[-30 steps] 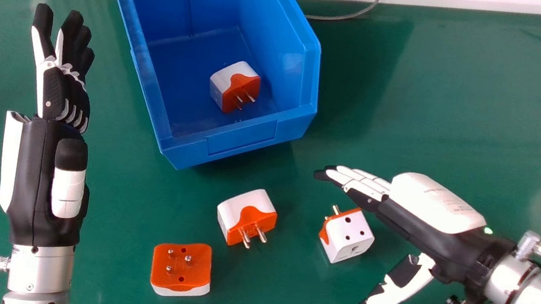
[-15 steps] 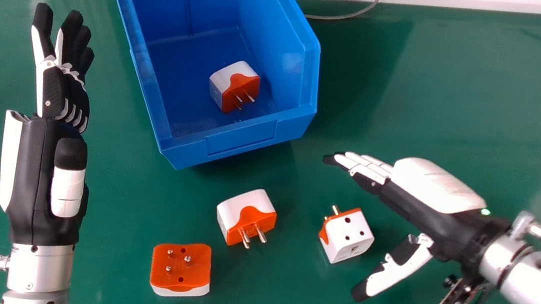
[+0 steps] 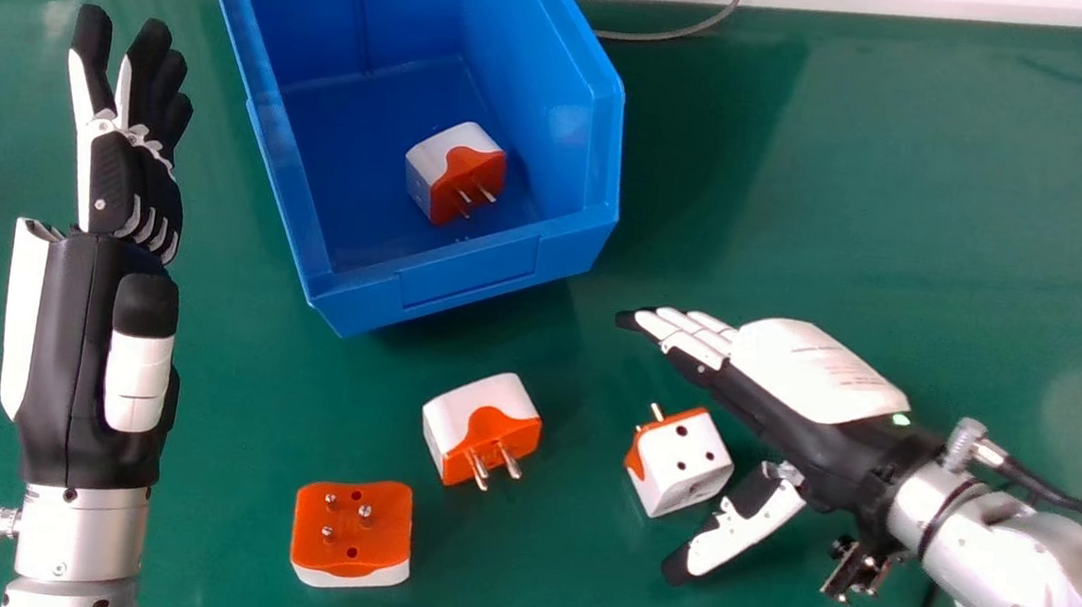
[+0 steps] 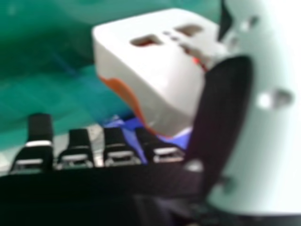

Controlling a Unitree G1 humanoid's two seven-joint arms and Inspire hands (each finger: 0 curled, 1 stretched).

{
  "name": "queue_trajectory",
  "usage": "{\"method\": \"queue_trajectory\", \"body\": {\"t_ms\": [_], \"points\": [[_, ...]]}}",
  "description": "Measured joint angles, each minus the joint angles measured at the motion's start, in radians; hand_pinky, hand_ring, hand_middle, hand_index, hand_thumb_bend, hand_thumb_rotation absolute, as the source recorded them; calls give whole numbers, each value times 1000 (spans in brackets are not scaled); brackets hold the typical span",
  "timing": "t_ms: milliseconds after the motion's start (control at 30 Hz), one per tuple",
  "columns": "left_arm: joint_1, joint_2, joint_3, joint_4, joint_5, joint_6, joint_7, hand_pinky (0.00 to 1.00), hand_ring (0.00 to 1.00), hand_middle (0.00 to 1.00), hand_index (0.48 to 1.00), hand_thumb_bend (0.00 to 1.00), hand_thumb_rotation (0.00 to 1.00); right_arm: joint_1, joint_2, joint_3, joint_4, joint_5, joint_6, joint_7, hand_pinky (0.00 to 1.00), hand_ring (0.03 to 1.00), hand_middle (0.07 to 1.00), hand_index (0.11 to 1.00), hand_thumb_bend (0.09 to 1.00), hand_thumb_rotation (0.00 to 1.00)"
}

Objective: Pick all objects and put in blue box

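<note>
Advancing leftward over the tabletop (image 3: 910,232), the right hand (image 3: 815,373) had brought its fingers, straight and wide of the thumb, nearer the rightmost adapter (image 3: 674,468), a shift that probably prepared a grasp. That adapter stood unheld between fingers and thumb; contact could not be judged. In the earlier frame the hand lay farther right. The middle adapter (image 3: 469,417) and orange-faced adapter (image 3: 381,538) remained outside the blue box (image 3: 468,276), which held the boxed adapter (image 3: 441,157). The left hand (image 3: 64,344) idled at the head view's left.
</note>
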Motion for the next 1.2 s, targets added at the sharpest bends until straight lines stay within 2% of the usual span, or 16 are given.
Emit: {"method": "queue_trajectory", "body": {"t_ms": [267,367,700,933,1200], "points": [[0,1,0,0,-5,0,-8,1000,1000,1000,1000,961,1000,-46,-10,62,9,-41,33,-15,821,957,975,973,1000,295],[0,1,0,0,-10,0,-8,1000,1000,1000,1000,963,1000,-63,-11,80,8,-43,49,-14,811,957,980,979,1000,288],[1,0,0,-9,-10,0,-7,1000,1000,1000,1000,969,1000,-120,-3,136,9,-64,112,-14,805,964,992,997,1000,250],[2,0,0,-15,-9,1,-6,1000,1000,1000,1000,968,1000,-126,10,174,1,-117,184,-92,783,964,997,999,1000,244],[2,0,0,-16,-10,3,-6,1000,1000,1000,1000,968,1000,-135,19,213,14,-127,201,-153,748,949,995,1000,1000,240]]}}
